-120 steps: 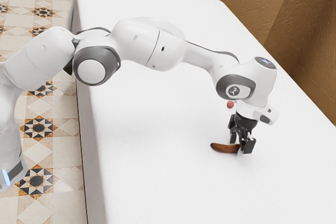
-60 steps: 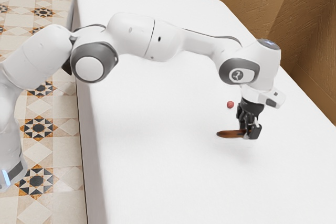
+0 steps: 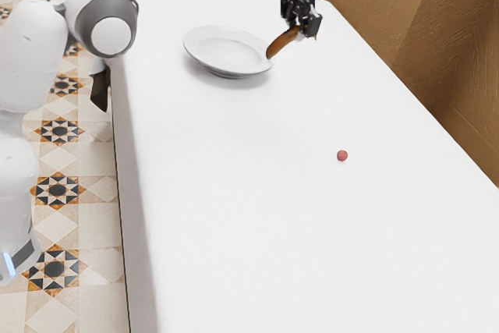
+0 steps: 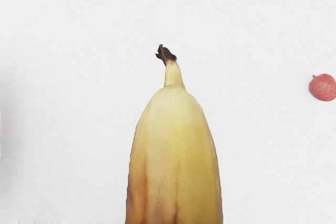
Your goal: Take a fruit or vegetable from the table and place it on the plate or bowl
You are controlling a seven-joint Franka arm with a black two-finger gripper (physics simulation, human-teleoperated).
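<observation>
1. The gripper [image 3: 302, 27] hangs over the far end of the white tabletop [image 3: 312, 232]. Its two black fingers are clenched on a banana [image 3: 281, 43] from both sides, so it is grasping the fruit.
2. The banana is off the tabletop and slants down and away from the gripper, with its free end lower than the held end. From the side it looks orange-brown.
3. A white plate [image 3: 226, 51] sits on the tabletop just beside the gripper, on the side the banana's free end points to. From the side, that free end lines up with the plate's nearest rim. I cannot tell whether it touches the rim or floats above it.
4. From the hand's own camera, the banana [image 4: 173, 156] stretches away from the gripper. It is yellow, with brown streaks on the part closest to the hand, and it narrows to a dark stem tip. White surface lies beyond it.
5. A small red fruit [image 3: 341, 155] lies on the tabletop well apart from the gripper and the plate, out toward the middle. The hand's camera catches it [image 4: 322, 87] off to one side of the banana's stem, not touching it.
6. The white arm [image 3: 101, 29] reaches in across the tabletop's edge. A patterned tile floor [image 3: 62, 193] runs alongside, and a brown wall [image 3: 437, 29] stands on the tabletop's other side.
</observation>
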